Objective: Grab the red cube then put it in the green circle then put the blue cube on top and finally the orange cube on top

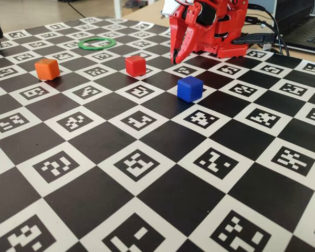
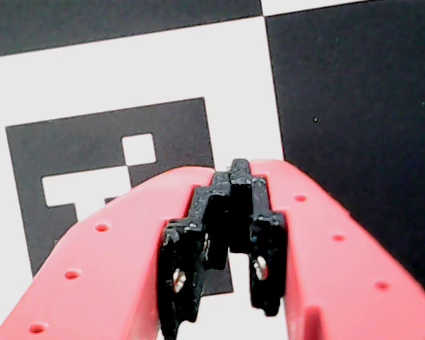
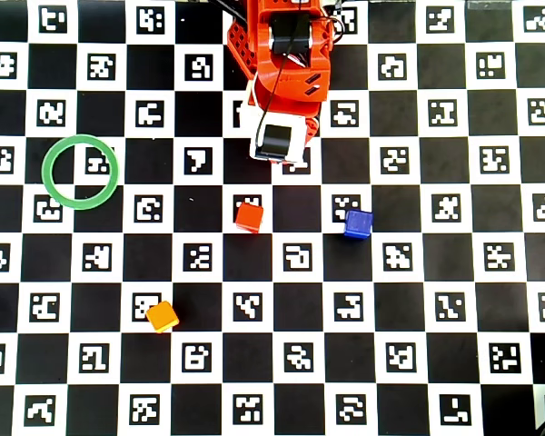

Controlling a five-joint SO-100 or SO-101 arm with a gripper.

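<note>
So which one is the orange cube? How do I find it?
In the overhead view, start at the green ring on the checkered board's left side. Go down and slightly right to the orange cube. It's paler than the red cube and lies farthest from the arm.

arm (image 3: 286, 54): I see a red printed shell, black servos, black cable on top
gripper (image 2: 230, 212): red fingers (image 2: 92, 283) with small holes; black stepped pads, silver screws inside
</note>
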